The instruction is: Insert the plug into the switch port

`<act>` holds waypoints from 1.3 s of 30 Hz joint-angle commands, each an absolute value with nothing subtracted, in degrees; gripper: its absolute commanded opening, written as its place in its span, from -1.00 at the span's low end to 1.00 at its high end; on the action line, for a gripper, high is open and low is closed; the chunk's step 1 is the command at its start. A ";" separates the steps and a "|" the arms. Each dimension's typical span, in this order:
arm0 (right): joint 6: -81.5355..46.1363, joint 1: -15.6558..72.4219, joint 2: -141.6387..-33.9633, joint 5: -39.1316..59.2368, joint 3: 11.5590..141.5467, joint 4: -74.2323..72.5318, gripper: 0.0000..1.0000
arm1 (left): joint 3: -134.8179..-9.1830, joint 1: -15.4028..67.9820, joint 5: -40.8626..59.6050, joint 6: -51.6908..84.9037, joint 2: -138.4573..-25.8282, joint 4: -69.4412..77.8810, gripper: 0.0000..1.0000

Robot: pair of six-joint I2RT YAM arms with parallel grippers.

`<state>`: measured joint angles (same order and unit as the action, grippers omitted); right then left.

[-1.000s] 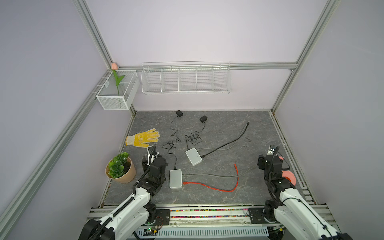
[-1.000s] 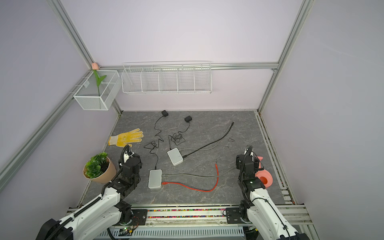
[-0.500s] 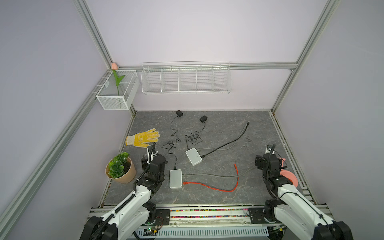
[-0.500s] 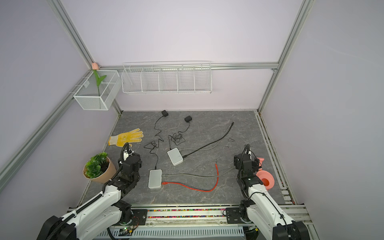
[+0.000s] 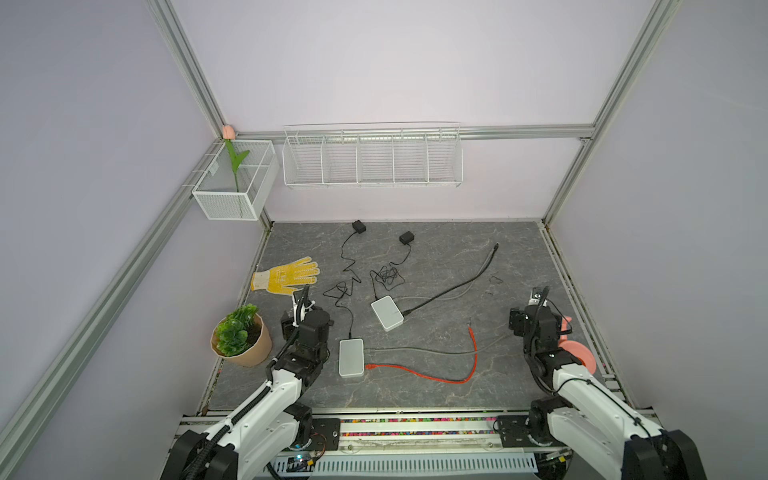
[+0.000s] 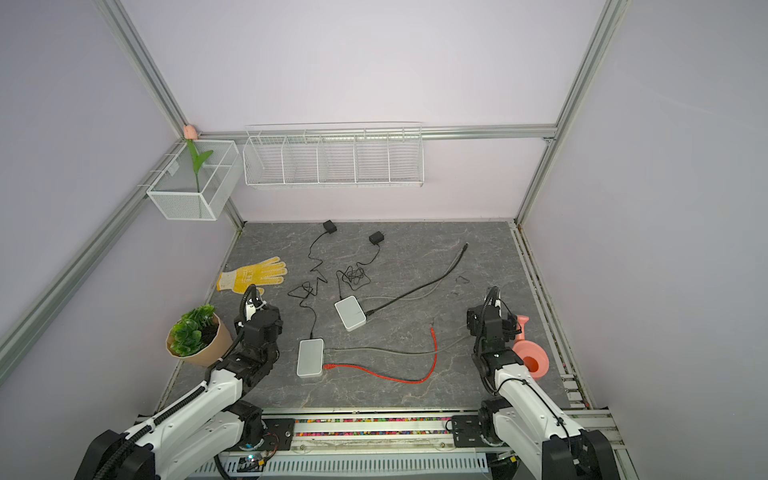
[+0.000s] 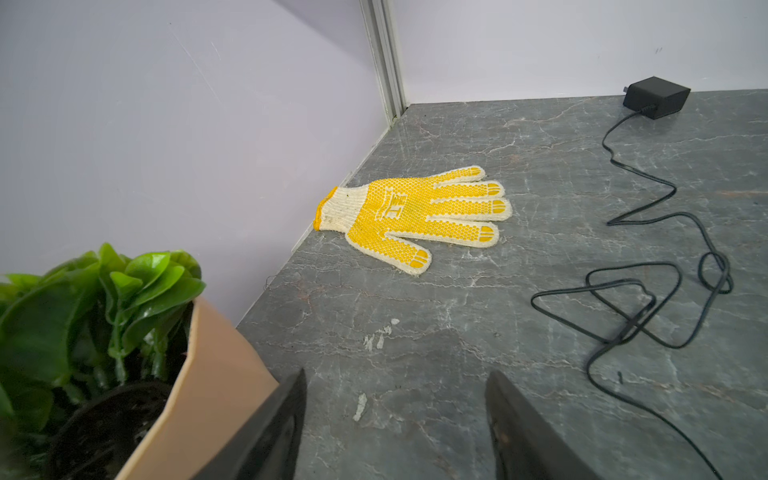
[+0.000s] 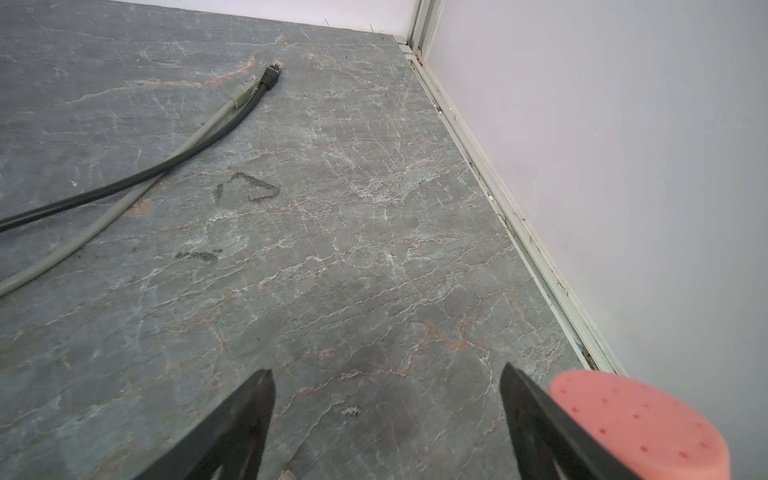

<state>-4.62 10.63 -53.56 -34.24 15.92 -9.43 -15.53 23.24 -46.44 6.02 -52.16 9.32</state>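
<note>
Claws: I am holding my left claw [image 7: 395, 419] wide apart with nothing in it, and my right claw [image 8: 386, 419] is gaping just as wide and just as empty; both are hanging low over the table [image 5: 436, 399].
Neighbours: a plant pot [image 7: 208, 374] is sitting just beside my left claw, and a pink object [image 8: 640, 419] is crowding my right one; swinging out carelessly, I am risking tipping the pot or knocking the pink object along.
Plug: the red plug [image 5: 470, 331] is lying loose on the table between my right claw and the near switch [image 5: 351, 357], at the free end of the red cable [image 5: 415, 374]. I am judging this the one to insert, though a black plug [image 8: 270, 77] and a grey plug [image 8: 241, 93] are also lying loose farther back, so I am risking picking the wrong one.
Switch: the near switch is lying flat and unheld close to my left claw, with a far switch [image 5: 386, 313] behind it; pushing a plug in without my left claw bracing the box, I am likely just sliding it away.
Cables: the red cable is curving in a loop and a thin black cord [image 7: 665, 299] is tangling near my left claw; dragging the plug, I am risking snagging these or tugging the ends lying at the switch's edge.
Alignment: the ports are showing too small for me to make out, so gripping the plug tilted or clip-side wrong is threatening a jam at the port mouth.
</note>
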 commanded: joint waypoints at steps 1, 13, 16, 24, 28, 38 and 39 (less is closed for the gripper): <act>-3.94 10.81 -55.87 -33.95 17.22 -13.03 0.77 | -16.52 22.81 -46.47 6.81 -52.25 10.97 0.36; -2.74 10.81 -61.21 -33.90 18.36 -18.87 0.77 | -16.60 22.19 -47.70 6.46 -54.21 13.89 0.37; -2.37 10.81 -61.44 -33.95 17.90 -20.80 0.77 | -16.53 22.10 -47.76 6.52 -54.25 14.04 0.37; -1.67 10.89 -60.45 -34.02 16.54 -23.64 0.77 | -14.88 21.89 -48.88 5.35 -54.05 18.87 0.39; -1.60 10.88 -58.44 -34.21 15.02 -24.75 0.77 | -14.12 21.97 -48.78 4.93 -53.37 20.31 0.40; -0.89 10.90 -55.68 -34.19 11.95 -29.15 0.76 | -12.92 21.94 -48.87 5.36 -49.65 19.53 0.49; -0.67 10.98 -55.80 -33.96 11.74 -29.75 0.77 | -12.75 21.97 -48.89 5.52 -48.86 19.10 0.50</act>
<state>-1.65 10.66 -56.25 -34.24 13.13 -25.80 -13.69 22.22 -47.99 5.34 -50.72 19.44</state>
